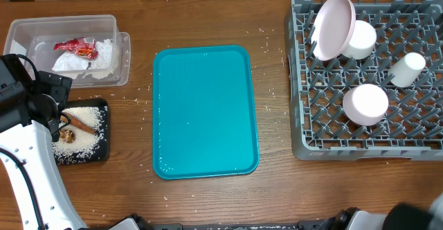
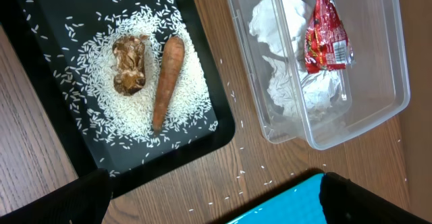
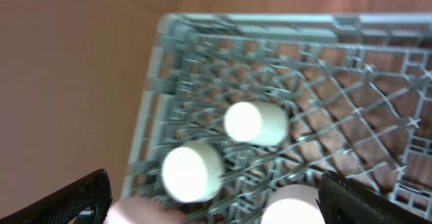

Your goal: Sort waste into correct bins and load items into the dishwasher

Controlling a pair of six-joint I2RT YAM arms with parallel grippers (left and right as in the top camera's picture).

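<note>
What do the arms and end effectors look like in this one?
The left arm has white links, black joint housings and a thin black cable. The left end effector and right end effector both have plain matte black fingers. The right arm barely shows, dark and blurred.

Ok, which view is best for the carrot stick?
Left wrist: the carrot stick shows whole and sharp, lying on rice in the black tray beside the brown food bit. Overhead shows it small, next to the left arm. Right wrist shows only the dish rack and white dishes, no carrot.
</note>
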